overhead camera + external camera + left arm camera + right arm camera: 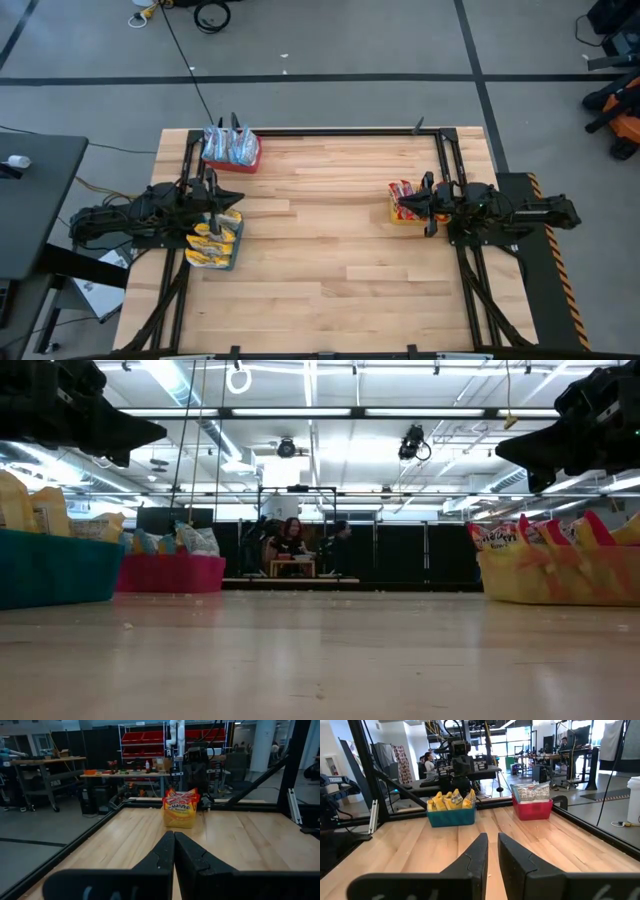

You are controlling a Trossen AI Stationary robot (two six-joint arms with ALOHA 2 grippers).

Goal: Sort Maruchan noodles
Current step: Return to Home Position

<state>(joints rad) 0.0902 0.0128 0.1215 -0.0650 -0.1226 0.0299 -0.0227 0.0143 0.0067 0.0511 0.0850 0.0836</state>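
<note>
Maruchan noodles (451,800): all binned by kind, none loose on table (330,240); sorting apparently complete. Left tool (174,834) pressed together, right tool (493,836) slightly parted.

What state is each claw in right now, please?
Left claw: closed tight, holding nothing.
Right claw: open only a crack, holding nothing.
</note>
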